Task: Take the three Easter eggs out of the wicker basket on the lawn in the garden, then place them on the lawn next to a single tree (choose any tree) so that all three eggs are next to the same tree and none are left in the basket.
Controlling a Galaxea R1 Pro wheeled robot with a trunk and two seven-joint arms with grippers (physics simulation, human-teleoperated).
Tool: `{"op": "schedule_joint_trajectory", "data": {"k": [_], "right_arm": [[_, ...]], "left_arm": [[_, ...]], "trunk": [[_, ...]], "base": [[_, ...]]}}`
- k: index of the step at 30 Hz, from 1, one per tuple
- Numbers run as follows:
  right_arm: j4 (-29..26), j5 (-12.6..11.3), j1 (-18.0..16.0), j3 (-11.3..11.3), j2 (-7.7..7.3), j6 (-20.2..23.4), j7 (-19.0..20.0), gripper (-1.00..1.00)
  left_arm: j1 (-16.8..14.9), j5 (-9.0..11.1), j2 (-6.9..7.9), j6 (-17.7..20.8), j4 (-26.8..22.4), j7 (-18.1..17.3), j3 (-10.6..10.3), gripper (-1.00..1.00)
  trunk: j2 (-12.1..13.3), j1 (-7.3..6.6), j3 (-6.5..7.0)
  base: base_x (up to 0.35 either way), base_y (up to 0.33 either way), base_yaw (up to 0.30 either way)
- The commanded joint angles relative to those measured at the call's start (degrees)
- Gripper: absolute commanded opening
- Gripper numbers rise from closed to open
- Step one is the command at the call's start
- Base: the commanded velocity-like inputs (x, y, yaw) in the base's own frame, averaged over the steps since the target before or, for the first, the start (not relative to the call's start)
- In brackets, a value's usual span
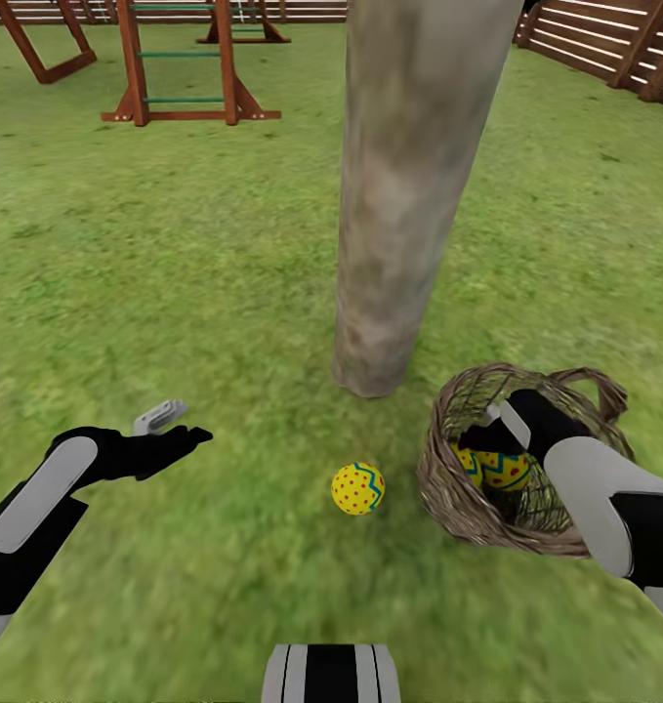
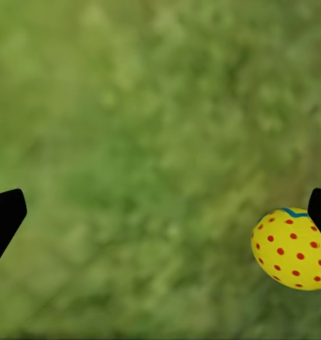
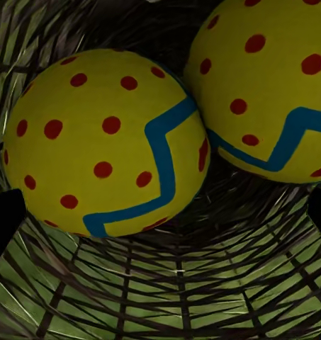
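The right claw (image 1: 489,436) reaches down inside the wicker basket (image 1: 468,508), and its arm covers much of the basket's right side, so from the head view its tips are hard to make out. In the right wrist view only two dark finger ends (image 3: 4,219) show at the edges, set wide apart with nothing between them; they stand spread above two eggs and grip neither. How close they are to the eggs cannot be told. The tree (image 1: 399,195) is cut off at the top, so only its thick grey-brown trunk shows.

The eggs are yellow with red dots and a blue-green zigzag band. Two lie inside the basket, touching each other: one egg (image 3: 107,142) sits nearer the camera and the second egg (image 3: 266,85) is partly cut off by the frame edge. The third egg (image 1: 357,488) rests on the lawn (image 1: 175,293), just left of the basket and near the foot of the trunk.

The left claw (image 1: 175,430) hovers over the grass, well to the left of the loose egg, fingers wide apart and holding nothing. In the left wrist view that egg shows beside one dark fingertip (image 2: 319,209).

The basket stands on the grass just right of the trunk, its loop handle at the far rim. A wooden playset (image 1: 180,59) and a slatted fence (image 1: 604,39) stand far behind.
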Motion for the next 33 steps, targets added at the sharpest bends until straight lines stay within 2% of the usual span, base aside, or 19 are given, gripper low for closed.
{"op": "schedule_joint_trajectory", "data": {"k": [1,9,20,27,33], "right_arm": [[-0.1,-0.5,0.0,0.2,-0.06,0.2,0.6,1.00],[-0.3,-0.1,0.0,0.2,-0.35,0.2,6.5,1.00],[-0.4,0.1,0.1,0.2,-0.38,0.2,7.0,1.00],[-0.5,0.1,0.1,0.3,-0.38,0.2,7.1,1.00],[-0.7,0.1,0.1,0.3,-0.38,-0.3,7.1,1.00]], "left_arm": [[-0.1,0.5,0.04,0.0,-0.1,0.5,-0.1,1.00],[-0.1,0.5,0.04,0.0,0.5,0.6,-0.1,1.00],[-0.1,0.4,-0.13,0.0,0.6,0.6,-0.9,1.00],[-0.1,0.4,-0.14,0.0,0.6,0.6,-1.0,1.00],[-0.1,0.5,-0.14,0.0,0.7,0.5,-1.0,1.00]], "trunk": [[0.0,0.01,-0.27],[0.0,0.04,-0.49],[0.0,0.04,-0.49],[-0.1,0.22,-2.04],[-0.1,0.22,-2.04]], "base": [[0.000,0.000,0.000],[0.000,0.000,0.000],[0.000,0.000,0.000],[0.000,0.000,0.000],[0.000,0.000,0.000]]}}
